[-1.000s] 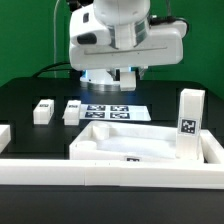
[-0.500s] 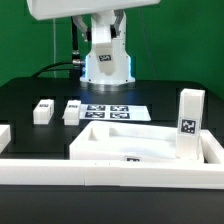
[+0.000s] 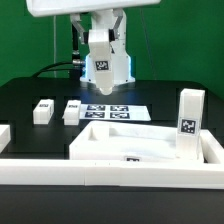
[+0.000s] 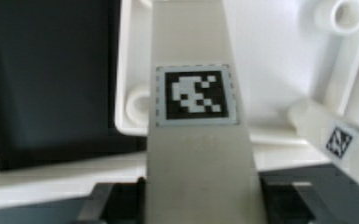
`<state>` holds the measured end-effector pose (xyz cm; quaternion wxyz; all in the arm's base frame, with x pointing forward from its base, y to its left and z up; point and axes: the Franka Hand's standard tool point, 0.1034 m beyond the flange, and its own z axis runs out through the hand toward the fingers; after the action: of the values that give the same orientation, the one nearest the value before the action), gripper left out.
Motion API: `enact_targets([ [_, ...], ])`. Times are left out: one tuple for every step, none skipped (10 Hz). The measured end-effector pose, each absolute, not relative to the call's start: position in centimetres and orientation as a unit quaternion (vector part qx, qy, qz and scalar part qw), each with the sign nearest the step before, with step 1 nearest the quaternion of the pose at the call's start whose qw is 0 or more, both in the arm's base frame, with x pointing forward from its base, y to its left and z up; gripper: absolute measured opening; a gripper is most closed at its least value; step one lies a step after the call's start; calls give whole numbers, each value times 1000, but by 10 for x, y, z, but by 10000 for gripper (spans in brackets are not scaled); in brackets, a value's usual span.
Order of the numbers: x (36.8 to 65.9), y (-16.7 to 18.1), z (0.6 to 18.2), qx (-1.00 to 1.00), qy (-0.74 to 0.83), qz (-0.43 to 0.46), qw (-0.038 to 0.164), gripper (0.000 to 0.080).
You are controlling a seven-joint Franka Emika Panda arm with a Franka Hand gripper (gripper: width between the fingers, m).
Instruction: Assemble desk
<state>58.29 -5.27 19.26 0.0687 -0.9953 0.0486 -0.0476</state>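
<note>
Fingers (image 4: 119,203): two dark pads in the wrist view, set only as far apart as a white square post is wide. One presses on each side face of the post, and they touch nothing else.
Gripper (image 4: 201,203): clamped on that post. In the exterior view its fingers show on either side of the post, so the grip can be seen there too.
Held leg (image 3: 99,50): hangs upright in the upper middle of the exterior frame, well above the table (image 3: 30,95) and in front of the arm's base. It has a black-and-white tag (image 3: 100,68) about halfway along it. In the wrist view it runs straight out from between the pads, tag facing the camera.
Desk top (image 3: 84,148): lies flat with its recessed face up, in the lower middle and right of the exterior frame. It is well apart from the held leg.
Upright leg (image 3: 190,122): stands at the exterior view's right end of the desk top with its tag facing the camera. Whether it is fixed in place cannot be told.
First loose leg (image 3: 42,111): lies on the black table at the middle left of the exterior frame.
Second loose leg (image 3: 73,112): lies near the first, on the exterior view's right of it.
Marker board (image 3: 115,110): flat on the table behind the desk top, just beside the second loose leg.
Border bar (image 3: 110,182): long, low and white, across the bottom of the exterior frame in front of the desk top.
</note>
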Motion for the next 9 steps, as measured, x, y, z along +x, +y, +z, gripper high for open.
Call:
enact_targets([
  [602,-60,199,-990,51,-106,73,290],
  [619,-70,209,-981,51,-176,63,290],
  [622,-79,211,-973,45,-225,32,290],
  [619,-86,210,-966,41,-255,7,290],
  [617,-96,211,-958,37,-285,-22,290],
  [616,-104,212,-950,34,-307,-47,290],
  [614,-104,207,-950,37,-306,-48,290],
  [614,-95,200,-952,48,-299,-39,290],
  [612,-91,197,-956,46,-288,-28,290],
])
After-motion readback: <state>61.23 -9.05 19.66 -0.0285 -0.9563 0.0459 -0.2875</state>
